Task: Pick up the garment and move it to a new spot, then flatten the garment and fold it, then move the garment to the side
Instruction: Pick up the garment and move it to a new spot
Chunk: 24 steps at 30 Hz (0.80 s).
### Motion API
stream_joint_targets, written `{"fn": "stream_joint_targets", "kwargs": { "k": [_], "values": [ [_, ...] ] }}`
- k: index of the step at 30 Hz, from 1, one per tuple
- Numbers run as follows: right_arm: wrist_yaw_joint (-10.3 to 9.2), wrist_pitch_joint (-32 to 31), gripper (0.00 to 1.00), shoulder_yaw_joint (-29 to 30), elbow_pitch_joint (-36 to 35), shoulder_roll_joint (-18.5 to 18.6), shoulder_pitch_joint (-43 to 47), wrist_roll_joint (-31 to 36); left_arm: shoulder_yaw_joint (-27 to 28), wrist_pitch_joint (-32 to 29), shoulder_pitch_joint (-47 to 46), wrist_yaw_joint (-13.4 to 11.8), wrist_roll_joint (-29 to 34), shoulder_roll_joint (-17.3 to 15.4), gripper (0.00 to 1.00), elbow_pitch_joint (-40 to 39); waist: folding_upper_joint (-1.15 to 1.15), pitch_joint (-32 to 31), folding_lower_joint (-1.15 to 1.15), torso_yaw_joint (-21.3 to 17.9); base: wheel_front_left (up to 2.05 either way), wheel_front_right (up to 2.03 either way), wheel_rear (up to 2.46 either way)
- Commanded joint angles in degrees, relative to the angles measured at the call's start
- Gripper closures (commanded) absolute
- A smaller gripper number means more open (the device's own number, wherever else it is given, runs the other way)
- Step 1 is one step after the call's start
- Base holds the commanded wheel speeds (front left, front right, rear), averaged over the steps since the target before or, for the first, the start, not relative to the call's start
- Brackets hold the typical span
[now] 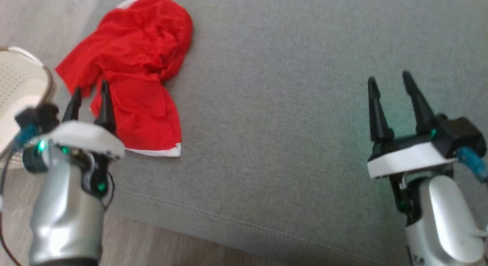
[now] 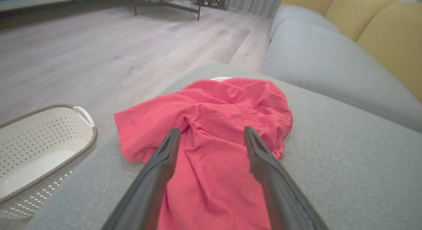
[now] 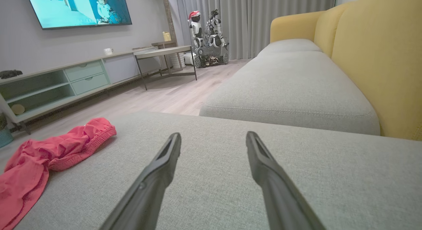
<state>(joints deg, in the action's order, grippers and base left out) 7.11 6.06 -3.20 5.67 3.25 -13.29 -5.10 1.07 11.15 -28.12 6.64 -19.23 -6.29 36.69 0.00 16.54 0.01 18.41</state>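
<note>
The grey sofa (image 1: 289, 124) spread across the frame. The red garment (image 1: 133, 67) lay crumpled at upper left, near the basket (image 1: 19, 90) at the left edge. The left tool (image 1: 90, 88) hung wide open over the garment's lower part, empty, seemingly lined up to grab it. The right tool (image 1: 389, 78) stood at lower right, open and empty.

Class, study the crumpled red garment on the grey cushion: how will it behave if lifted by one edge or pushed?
Probably floppy: the red garment lies in soft wrinkles, so it would likely drape from the pinched point. It looks thin, so likely light. Pushed across the woven cushion, it would probably bunch rather than slide.
</note>
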Motion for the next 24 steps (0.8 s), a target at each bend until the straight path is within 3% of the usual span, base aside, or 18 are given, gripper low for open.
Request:
{"fn": "stream_joint_targets", "kwargs": {
  "k": [1,9,16,17,18,24],
  "values": [
    [0.37,-0.4,0.00,-1.3,-2.9,0.1,-2.2,0.5,1.2,-0.4,-3.2,0.3,-0.4,-2.8,0.00,-0.3,0.00,2.0,-0.01,-1.3,0.00,0.00,0.00],
    [0.37,-2.4,0.00,-3.4,-7.6,0.7,-3.3,4.3,-0.4,-0.5,-14.2,0.7,-1.1,-6.9,0.00,12.1,0.00,6.2,-0.01,-4.0,0.00,0.00,0.00],
    [0.37,-2.4,0.00,-4.0,-8.7,0.2,-3.8,4.8,-2.5,-0.6,-19.7,0.3,0.5,-8.6,0.00,22.5,0.00,8.0,-0.01,-5.8,0.00,0.00,0.00],
    [0.37,-2.3,0.00,-4.0,-8.6,0.2,-3.9,4.8,-2.7,-0.7,-20.1,0.4,0.4,-8.7,0.34,23.7,0.00,8.0,-0.01,-6.0,0.00,0.00,0.00],
    [0.37,-2.1,0.00,-3.9,-8.5,0.1,-3.9,4.7,-2.9,-0.5,-20.6,0.4,0.2,-8.7,0.99,24.8,0.00,8.0,-0.01,-6.1,0.00,0.00,0.00],
    [0.37,-1.2,0.00,-3.4,-7.2,-0.1,-3.5,4.1,-3.8,1.9,-21.5,0.7,-0.8,-8.4,1.00,26.8,0.00,6.5,-0.01,-6.5,0.00,0.00,0.00]
  ]
}}
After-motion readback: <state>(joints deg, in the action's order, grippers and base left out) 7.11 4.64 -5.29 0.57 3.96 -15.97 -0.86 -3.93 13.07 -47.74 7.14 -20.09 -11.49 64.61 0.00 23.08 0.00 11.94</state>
